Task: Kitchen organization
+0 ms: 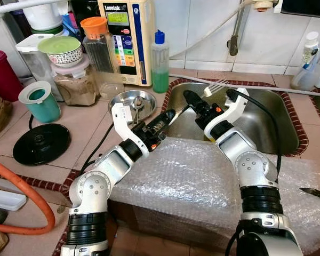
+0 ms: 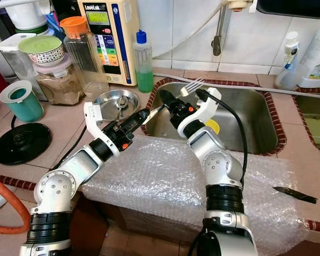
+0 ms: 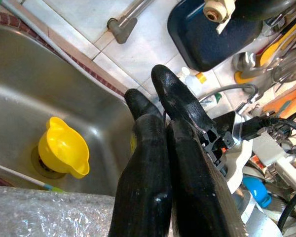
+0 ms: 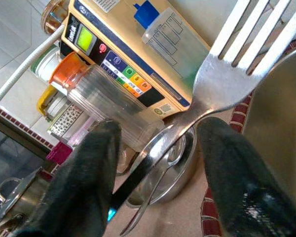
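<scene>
A: From the head camera, where was the silver metal fork [image 1: 216, 88]?

B: In the air over the near left corner of the rectangular stainless steel sink [image 1: 266, 125], tines toward the sink's back rim. The left gripper [image 1: 168, 114] was just outside the sink's left rim and seemed to be pinching the handle's end. The right gripper [image 1: 189, 97] was over the same corner, alongside the shaft

A: And the left wrist camera?

B: Its two black fingers [image 3: 180, 106] were pressed together, so a narrow, closed pinch. The handle itself was hidden there. A yellow plastic jug [image 3: 64, 148] sat at the sink's drain

A: The right wrist camera?

B: Its fingers [image 4: 91, 163] were spread wide, one on each side of the shaft and touching neither. A round steel bowl holding a spoon [image 4: 177, 168] stood left of the sink

A: So what could have gone wrong?

B: I judged it a handover. If the left had let go before the right clamped, the fork would have dropped into the sink onto the jug. A closure near the tines, off the thin shaft, could have twisted it out of both
</scene>
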You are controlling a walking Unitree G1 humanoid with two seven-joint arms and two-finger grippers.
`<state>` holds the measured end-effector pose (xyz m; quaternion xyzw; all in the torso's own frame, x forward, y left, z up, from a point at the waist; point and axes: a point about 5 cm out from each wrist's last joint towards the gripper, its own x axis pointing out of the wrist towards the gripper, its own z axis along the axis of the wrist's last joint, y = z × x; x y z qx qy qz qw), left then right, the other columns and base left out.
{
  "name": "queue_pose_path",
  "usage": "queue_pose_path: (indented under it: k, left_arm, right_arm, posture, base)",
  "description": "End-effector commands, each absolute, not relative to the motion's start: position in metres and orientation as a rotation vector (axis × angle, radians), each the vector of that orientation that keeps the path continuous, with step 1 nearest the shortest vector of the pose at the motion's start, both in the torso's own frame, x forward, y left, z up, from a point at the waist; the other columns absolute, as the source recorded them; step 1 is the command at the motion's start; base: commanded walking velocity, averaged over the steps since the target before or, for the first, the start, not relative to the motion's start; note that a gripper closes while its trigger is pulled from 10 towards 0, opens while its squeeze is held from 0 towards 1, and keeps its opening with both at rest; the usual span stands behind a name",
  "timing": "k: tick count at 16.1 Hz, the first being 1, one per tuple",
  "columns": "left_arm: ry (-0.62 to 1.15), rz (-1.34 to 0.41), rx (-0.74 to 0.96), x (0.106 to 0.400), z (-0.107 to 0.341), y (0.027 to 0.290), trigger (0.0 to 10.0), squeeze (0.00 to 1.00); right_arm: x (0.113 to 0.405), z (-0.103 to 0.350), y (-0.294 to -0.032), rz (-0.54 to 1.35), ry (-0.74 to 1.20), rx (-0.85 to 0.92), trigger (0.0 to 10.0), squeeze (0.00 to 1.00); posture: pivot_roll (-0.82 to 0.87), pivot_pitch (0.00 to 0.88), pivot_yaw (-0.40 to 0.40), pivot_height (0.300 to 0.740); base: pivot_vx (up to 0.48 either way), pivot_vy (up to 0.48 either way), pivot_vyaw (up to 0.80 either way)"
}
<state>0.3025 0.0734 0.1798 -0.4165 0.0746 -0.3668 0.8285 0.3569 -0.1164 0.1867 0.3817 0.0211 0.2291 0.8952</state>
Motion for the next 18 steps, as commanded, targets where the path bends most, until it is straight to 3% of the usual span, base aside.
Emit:
queue_pose_path:
  k: [1,10,17,18]
  left_arm:
    - [0.133,-0.806,-0.881,0.301,0.187,0.073,0.0,0.00]
    - [0.162,-0.810,-0.867,0.303,0.179,0.068,0.0,0.00]
    - [0.202,-0.791,-0.861,0.306,0.168,0.065,0.0,0.00]
    - [0.204,-0.788,-0.853,0.307,0.168,0.065,2.1,0.00]
  right_arm:
    - [0.360,0.184,-0.122,0.428,0.057,0.786,0.0,0.00]
    - [0.362,0.193,-0.122,0.448,0.045,0.975,0.0,0.00]
    - [0.363,0.196,-0.127,0.405,0.019,0.993,0.0,0.00]
    - [0.364,0.194,-0.130,0.370,0.019,0.973,0.0,0.00]
  posture:
    - [0.01,0.000,0.067,0.740]
    - [0.00,0.000,0.075,0.740]
    - [0.00,0.000,0.081,0.740]
    - [0.00,0.000,0.087,0.740]
  base:
    - [0.000,0.000,0.00]
    - [0.000,0.000,0.00]
    - [0.000,0.000,0.00]
    - [0.000,0.000,0.00]
